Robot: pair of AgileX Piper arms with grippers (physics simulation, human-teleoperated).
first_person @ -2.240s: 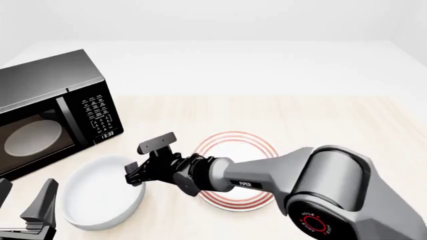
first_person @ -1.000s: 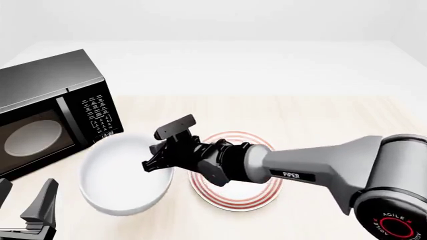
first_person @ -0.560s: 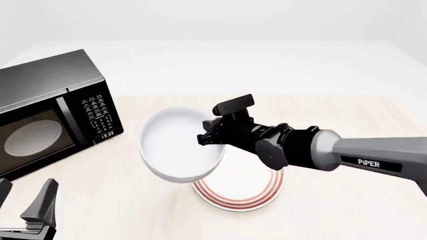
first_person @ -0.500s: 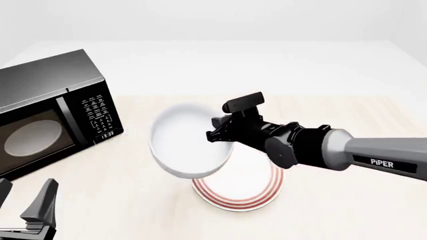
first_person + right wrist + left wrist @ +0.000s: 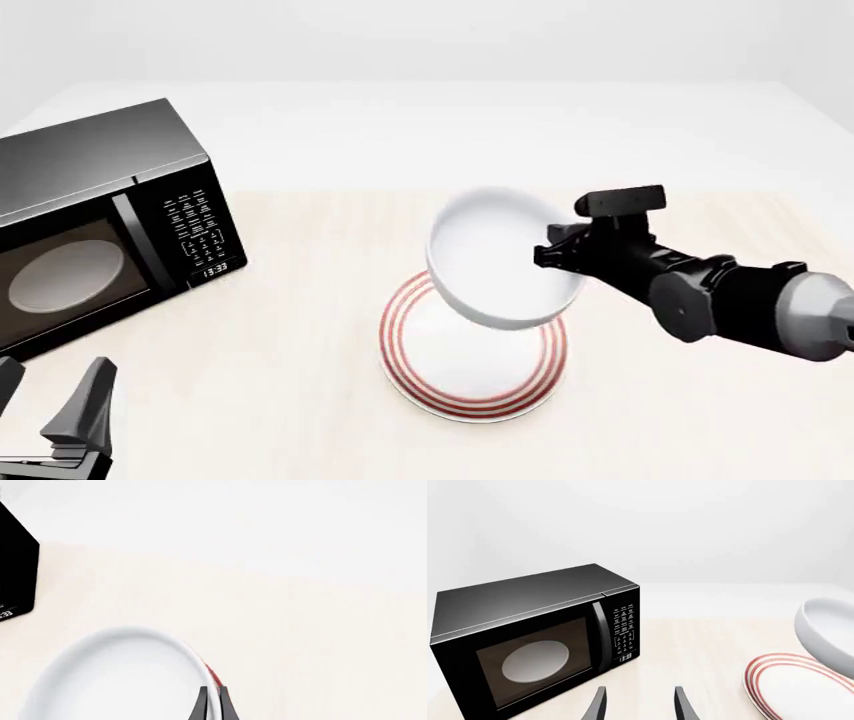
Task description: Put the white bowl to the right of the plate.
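Note:
The white bowl (image 5: 501,262) hangs tilted in the air above the red-ringed plate (image 5: 470,352), held by its right rim. My right gripper (image 5: 551,255) is shut on that rim. In the right wrist view the gripper (image 5: 211,705) pinches the bowl's rim (image 5: 120,675), with a sliver of the plate (image 5: 209,674) showing beside it. My left gripper (image 5: 60,425) is open and empty at the near left corner. In the left wrist view its fingers (image 5: 597,707) stand apart, and the bowl (image 5: 829,630) and plate (image 5: 797,687) show at the edge.
A black microwave (image 5: 107,220) stands at the left of the table, a pale oval disc (image 5: 64,272) behind its door; it also shows in the left wrist view (image 5: 537,640). Bare pale wooden tabletop (image 5: 694,400) lies to the right of the plate.
My right gripper lifted the bowl from the table left of the plate and carried it rightward; it now hangs over the plate. The left arm has not moved.

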